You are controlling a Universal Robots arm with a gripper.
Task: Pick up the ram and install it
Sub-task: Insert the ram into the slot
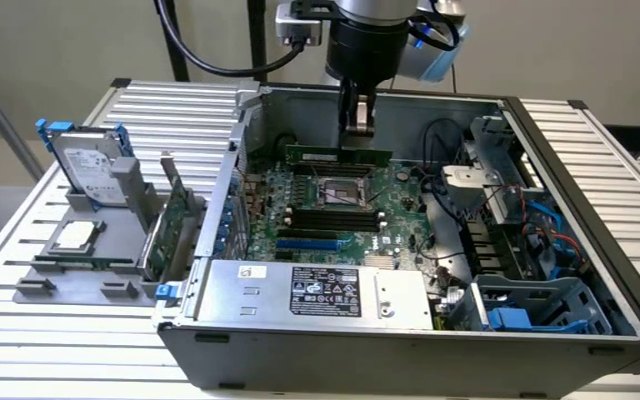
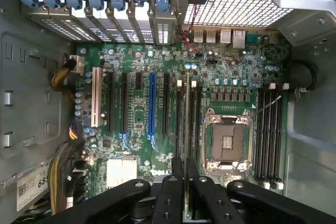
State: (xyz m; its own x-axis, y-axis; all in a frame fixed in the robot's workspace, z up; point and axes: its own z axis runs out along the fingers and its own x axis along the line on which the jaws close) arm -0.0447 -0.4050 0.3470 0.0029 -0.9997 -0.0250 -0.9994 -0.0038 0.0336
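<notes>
1. The picking up is done. The claw (image 1: 355,137) is closed on the top edge of the ram (image 1: 337,156) and holds the stick upright on its long edge, inside the open computer case (image 1: 409,350).
2. The step in hand is, I judge, the placing. In the wrist view the ram (image 2: 187,119) is seen edge-on between the fingers of the claw (image 2: 186,163). It lies along the black memory slots (image 2: 193,114) just beside the CPU socket (image 2: 227,142).
3. I cannot tell if the lower edge already touches a slot.
4. The seating calls for the stick to stay parallel to one slot and exactly over it, then a straight push down. A small tilt could make it jam.
5. The case stands on a slatted metal counter (image 1: 620,167). Near the counter's edge at the exterior view's left, a hard drive (image 1: 87,167) and an expansion card (image 1: 176,225) stand in a grey holder (image 1: 76,275), well apart from the claw.
6. The room behind has a plain pale wall.
</notes>
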